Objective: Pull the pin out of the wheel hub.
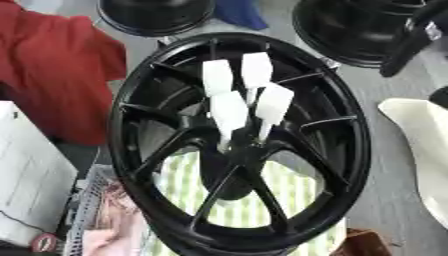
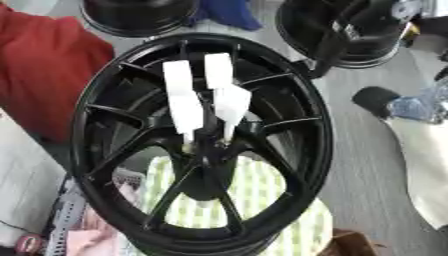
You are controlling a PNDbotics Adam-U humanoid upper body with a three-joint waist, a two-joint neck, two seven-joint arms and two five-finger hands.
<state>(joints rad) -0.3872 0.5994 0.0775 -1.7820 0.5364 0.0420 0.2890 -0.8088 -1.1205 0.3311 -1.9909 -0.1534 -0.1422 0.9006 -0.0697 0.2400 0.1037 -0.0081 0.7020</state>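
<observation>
In the left eye view a black spoked wheel hub (image 1: 238, 145) stands tilted in the middle of the scene, its open face turned toward the camera and its long oval running from near to far. Four white pins (image 1: 229, 113) stick out of the hub's centre, each with a broad flat head and a thin shank. Their long axes run roughly near to far, heads pointing to the far side, shanks converging down into the hub's middle. Behind the spokes lies a green-and-white checked cloth (image 1: 241, 200). A red cloth (image 1: 54, 70) lies to the left, a white box (image 1: 31, 175) at the near left, and two more black rims (image 1: 156, 15) stand at the far edge.

In the right eye view the same hub fills the centre, with the pins in the same fan. At the far right a black robot arm (image 2: 350, 37) comes down toward the hub's far rim, and a dark rounded part that may be the right hand (image 2: 378, 100) shows just right of the hub, apart from the pins. I cannot tell how its fingers stand. No left hand shows in either view.
</observation>
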